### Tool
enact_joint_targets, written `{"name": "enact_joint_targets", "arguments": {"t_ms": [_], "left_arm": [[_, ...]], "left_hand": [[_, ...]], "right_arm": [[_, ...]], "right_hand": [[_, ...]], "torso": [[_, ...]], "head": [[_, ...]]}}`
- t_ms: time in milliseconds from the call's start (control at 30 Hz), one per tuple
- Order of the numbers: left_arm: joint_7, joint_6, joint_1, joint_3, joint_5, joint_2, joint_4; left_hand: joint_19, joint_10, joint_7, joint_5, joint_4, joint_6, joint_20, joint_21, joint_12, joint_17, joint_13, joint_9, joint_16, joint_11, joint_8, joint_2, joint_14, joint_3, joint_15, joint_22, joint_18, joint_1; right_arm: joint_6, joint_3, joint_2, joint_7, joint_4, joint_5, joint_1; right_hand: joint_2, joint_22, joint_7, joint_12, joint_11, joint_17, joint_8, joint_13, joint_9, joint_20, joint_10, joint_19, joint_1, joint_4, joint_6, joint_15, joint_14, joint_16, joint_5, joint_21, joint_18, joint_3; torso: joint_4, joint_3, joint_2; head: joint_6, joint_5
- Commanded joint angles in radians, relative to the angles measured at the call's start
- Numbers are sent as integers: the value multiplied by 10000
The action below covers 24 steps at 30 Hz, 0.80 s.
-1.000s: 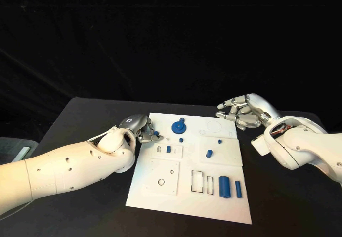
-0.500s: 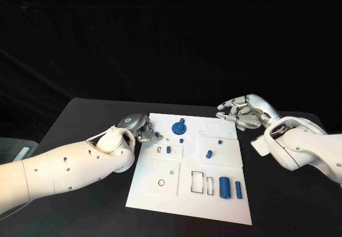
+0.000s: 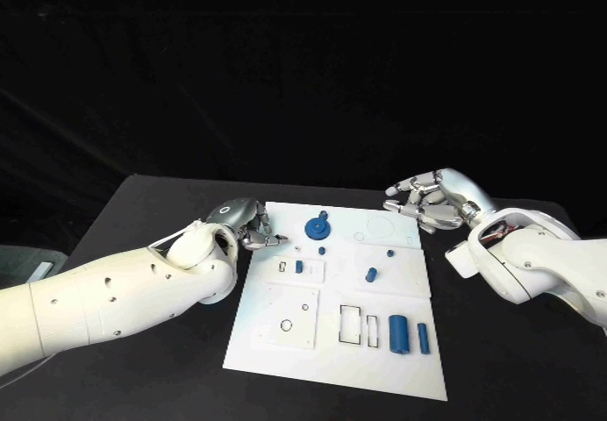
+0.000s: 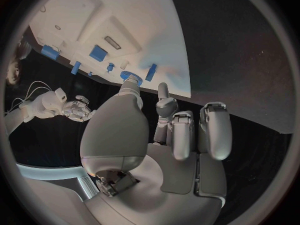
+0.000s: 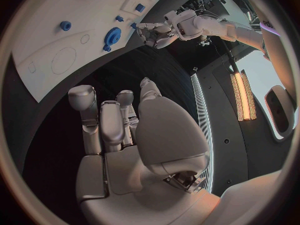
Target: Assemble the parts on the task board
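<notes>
White board (image 3: 380, 351): left robot hand (image 3: 249, 224), grasp unclear, has edged up near the blue gear (image 3: 319, 231); right robot hand (image 3: 430, 200) hovers curled, empty.

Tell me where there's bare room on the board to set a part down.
The task board is bare along its near edge, below the two long blue bars. Bare table lies left of the left hand. It is crowded around the blue gear by that hand.

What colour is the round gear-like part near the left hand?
Blue; the gear shows best in the head view.
</notes>
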Motion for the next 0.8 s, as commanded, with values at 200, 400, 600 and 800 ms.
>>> {"name": "enact_joint_targets", "arguments": {"t_ms": [200, 400, 600, 800], "left_arm": [[202, 1112, 996, 144, 2512, -435, 332], [770, 3417, 2093, 136, 4254, -554, 11], [1374, 5582, 2559, 65, 4957, -321, -557], [1575, 7263, 2672, 40, 4384, 65, -988]], "left_hand": [[-236, -1233, 203, 69, 5, -547, 222, -721, -1024, 2407, -1466, -124, -95, 198, -18, 311, 976, 12, 243, 584, 206, -331], [-2079, -2402, 542, 28, -6, -1121, 551, -3588, -2171, 68, -2907, -415, -2028, 532, -365, 823, -205, 270, 557, -2161, 903, -218], [-2289, -2116, 484, 119, -11, -792, 532, -5030, -2820, -895, -3641, -773, -3015, 453, -929, 1403, -492, 1349, 485, -3444, 1103, 487], [-433, -355, -29, 239, 75, 63, 128, -1888, -903, 1794, -1306, -563, -594, -108, -775, 437, 764, 4432, 110, -476, 408, 1494]], "right_arm": [[22, 1, 42, 94, -76, -23, -20], [38, -1, 71, 85, -160, -12, -30], [83, -1, 108, 132, -209, 15, -43], [115, -1, 128, 189, -241, 58, -66]], "right_hand": [[15, -9, 18, -52, -12, -8, 6, -8, 1, -7, -75, -82, -96, 15, -62, 28, -64, -20, 51, -64, 98, -60], [-44, 20, 21, 3, -9, 45, 40, -42, 18, 7, -123, -50, -163, 24, -89, 36, -61, -23, 936, -110, 94, -214], [-81, 33, 12, 34, -8, 60, 66, -83, 30, 6, -141, -28, -193, 20, -102, 30, -58, -44, 1483, -162, 95, -333], [-100, 37, 16, 24, -16, 67, 75, -132, 33, 2, -174, -22, -190, 15, -119, 28, -59, -59, 1877, -205, 98, -392]], "torso": [[-17, 12, -16], [-3, 11, -35], [-18, 7, -50], [-9, -8, -40]], "head": [[38, 18], [58, 14], [93, 36], [63, 10]]}}
